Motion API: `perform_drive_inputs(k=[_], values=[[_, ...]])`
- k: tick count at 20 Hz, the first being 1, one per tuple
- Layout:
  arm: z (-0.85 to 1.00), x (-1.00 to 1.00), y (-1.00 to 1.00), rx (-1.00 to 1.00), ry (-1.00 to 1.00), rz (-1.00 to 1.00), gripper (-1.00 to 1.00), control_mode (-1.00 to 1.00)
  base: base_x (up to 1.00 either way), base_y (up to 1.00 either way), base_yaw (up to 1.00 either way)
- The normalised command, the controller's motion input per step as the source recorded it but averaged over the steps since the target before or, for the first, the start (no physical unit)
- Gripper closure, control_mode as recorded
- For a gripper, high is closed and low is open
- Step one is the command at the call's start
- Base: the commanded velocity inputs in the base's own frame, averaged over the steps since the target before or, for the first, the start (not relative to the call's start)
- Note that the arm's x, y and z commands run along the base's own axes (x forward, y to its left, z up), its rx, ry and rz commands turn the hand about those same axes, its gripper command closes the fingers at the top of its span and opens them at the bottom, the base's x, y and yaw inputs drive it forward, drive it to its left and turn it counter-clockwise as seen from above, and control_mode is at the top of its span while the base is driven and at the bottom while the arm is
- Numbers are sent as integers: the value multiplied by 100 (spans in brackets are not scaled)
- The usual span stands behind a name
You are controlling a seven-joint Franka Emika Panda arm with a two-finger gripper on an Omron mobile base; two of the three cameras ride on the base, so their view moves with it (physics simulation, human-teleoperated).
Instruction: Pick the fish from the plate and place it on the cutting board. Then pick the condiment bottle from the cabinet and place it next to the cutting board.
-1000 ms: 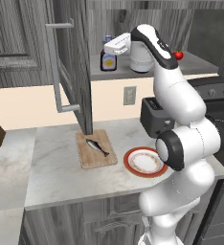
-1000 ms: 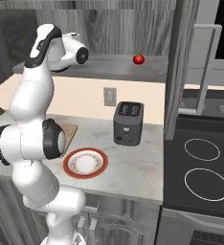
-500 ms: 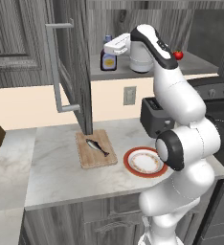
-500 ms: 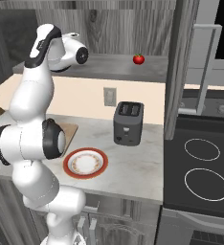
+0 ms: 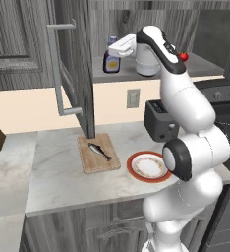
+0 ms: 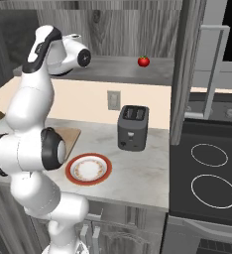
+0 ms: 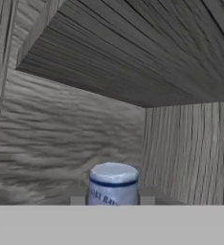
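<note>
The small grey-blue fish (image 5: 100, 151) lies on the wooden cutting board (image 5: 90, 165), left of the orange-rimmed plate (image 5: 147, 166) (image 6: 88, 168), which holds nothing. The condiment bottle (image 5: 111, 62) (image 7: 113, 184), dark with a pale label and blue cap, stands upright on the grey shelf of the open cabinet (image 5: 205, 64). My gripper (image 5: 113, 48) (image 7: 113, 200) reaches into the cabinet at the bottle's top. It is shut on the bottle, with a fingertip (image 7: 78, 200) pressed against each side just below the cap.
The cabinet door (image 5: 75, 64) hangs open above the board, its bar handle facing left. A red tomato (image 5: 184, 56) (image 6: 144, 61) sits farther right on the shelf. A dark toaster (image 5: 158, 120) (image 6: 133, 127) stands behind the plate, and a stove (image 6: 209, 171) lies to the right.
The jaws have closed in on the condiment bottle. The arm has shifted slightly; the bottle and everything on the counter stay where they were.
</note>
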Motion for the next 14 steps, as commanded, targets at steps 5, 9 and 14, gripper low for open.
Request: perform_drive_inputs(k=[5,9,14], values=[[0,-28,0,0,0,0,100,-100,0,0,0],[0,-35,0,-3,0,0,100,-100,0,0,0],[0,-34,0,-6,0,0,100,-100,0,0,0]])
